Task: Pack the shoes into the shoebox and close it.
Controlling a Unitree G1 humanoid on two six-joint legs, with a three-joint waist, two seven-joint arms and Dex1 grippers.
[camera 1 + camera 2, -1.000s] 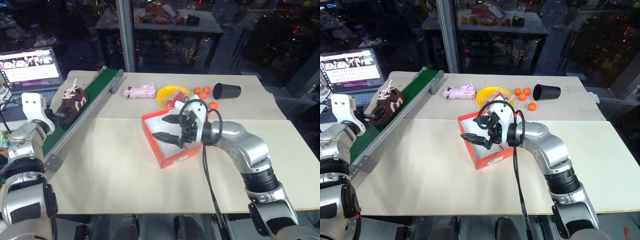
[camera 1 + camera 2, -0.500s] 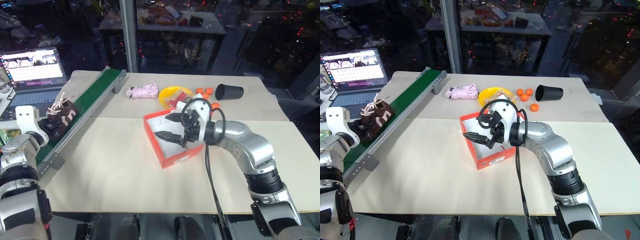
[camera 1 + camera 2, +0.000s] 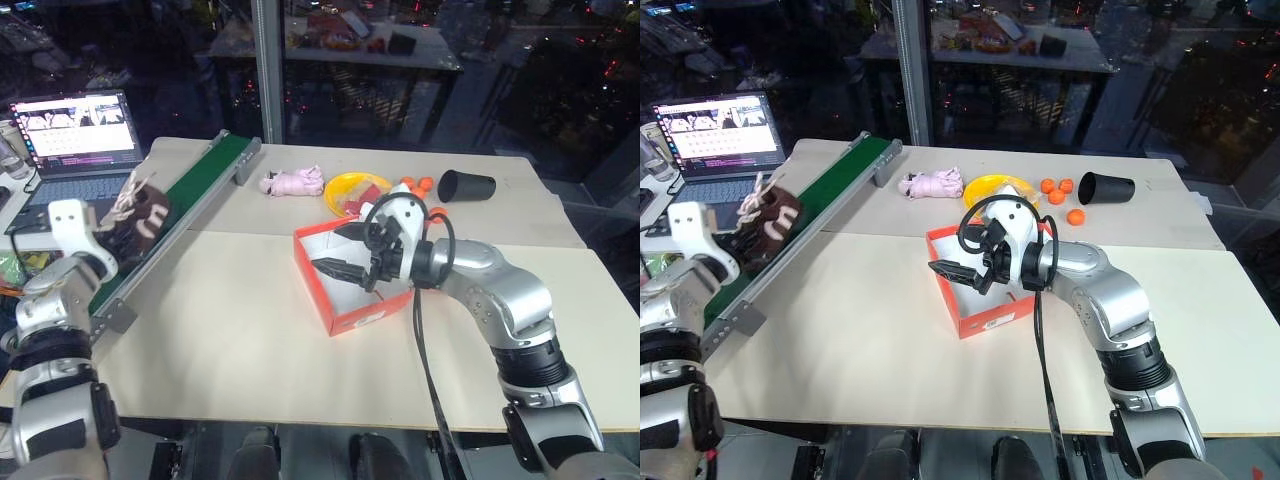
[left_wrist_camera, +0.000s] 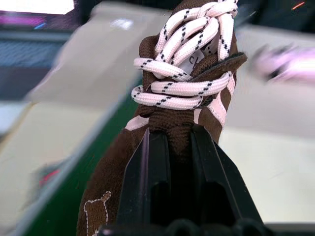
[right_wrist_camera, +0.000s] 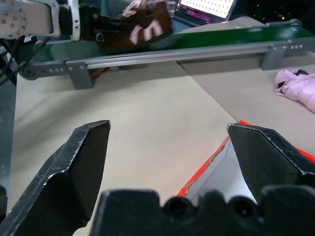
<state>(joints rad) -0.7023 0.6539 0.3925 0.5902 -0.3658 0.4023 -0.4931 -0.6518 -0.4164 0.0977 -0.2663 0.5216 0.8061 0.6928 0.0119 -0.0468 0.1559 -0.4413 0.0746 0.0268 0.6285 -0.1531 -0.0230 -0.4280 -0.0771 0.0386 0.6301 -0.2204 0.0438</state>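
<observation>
One dark brown shoe (image 3: 143, 212) with whitish laces lies on the green conveyor belt (image 3: 205, 182) at the left. My left gripper (image 3: 108, 238) is shut on its toe end; in the left wrist view both black fingers (image 4: 147, 182) pinch the shoe (image 4: 187, 93) just under the laces. The red-orange shoebox (image 3: 352, 312) stands open mid-table, white inside. My right gripper (image 3: 330, 249) hovers over the box's left part, open wide with nothing between its fingers (image 5: 88, 157). The right wrist view looks across the box rim (image 5: 206, 164) toward the shoe (image 5: 147, 24).
A laptop (image 3: 75, 125) sits far left behind the belt. Behind the box lie a pink cloth bundle (image 3: 295, 182), a yellow bowl (image 3: 355, 188), several orange balls (image 3: 420, 185) and a tipped black cup (image 3: 465, 185). Bare table stretches between belt and box.
My left gripper has shut on the shoe's toe end and shifted slightly right with it. The right arm has stayed over the box. The camera view has shifted.
</observation>
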